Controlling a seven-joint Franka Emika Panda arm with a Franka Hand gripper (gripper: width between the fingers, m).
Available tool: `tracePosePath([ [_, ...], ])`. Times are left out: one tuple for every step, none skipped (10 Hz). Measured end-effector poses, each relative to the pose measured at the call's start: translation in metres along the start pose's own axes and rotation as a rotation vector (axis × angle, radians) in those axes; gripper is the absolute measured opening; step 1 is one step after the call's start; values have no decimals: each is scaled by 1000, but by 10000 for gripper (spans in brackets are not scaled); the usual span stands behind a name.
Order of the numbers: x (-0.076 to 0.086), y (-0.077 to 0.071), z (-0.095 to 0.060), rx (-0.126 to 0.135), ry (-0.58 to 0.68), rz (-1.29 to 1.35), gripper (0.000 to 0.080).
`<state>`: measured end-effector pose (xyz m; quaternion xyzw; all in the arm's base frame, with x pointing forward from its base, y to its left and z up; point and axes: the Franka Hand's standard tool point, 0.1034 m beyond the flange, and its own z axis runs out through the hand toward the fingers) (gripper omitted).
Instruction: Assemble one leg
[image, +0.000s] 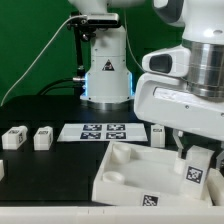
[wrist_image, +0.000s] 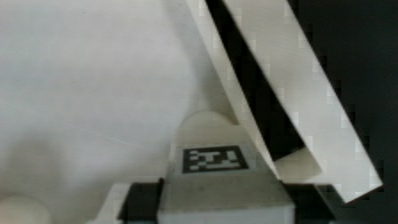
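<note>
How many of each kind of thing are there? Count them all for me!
Small white legs: 4, one held in the end effector
Big white panel: 1
Marker board: 1
Total: 6 (a cut-off white piece at the exterior view's left edge is not counted)

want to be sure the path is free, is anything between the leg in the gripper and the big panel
Nothing visible. The gripper appears to hold the leg right at the panel, with no other part between them. Two spare legs lie off toward the exterior view's left, the third behind the panel.
</note>
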<state>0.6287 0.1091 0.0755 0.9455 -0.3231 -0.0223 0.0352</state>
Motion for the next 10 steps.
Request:
tracePosePath([
  [3,7,0,-25,5,118,304],
  [6,15,1,-49,10,184,305],
  [7,17,1,-55,13,215,305],
  [8,20,1,-64,12,227,305],
  [8,20,2,-63,11,227,390],
  [7,19,2,-62,10,227,390],
  [7,19,2,-62,10,227,559],
  [7,19,2,-61,10,227,629],
  [7,19,2,-61,10,227,629],
  [7,19,2,-61,9,228,647],
])
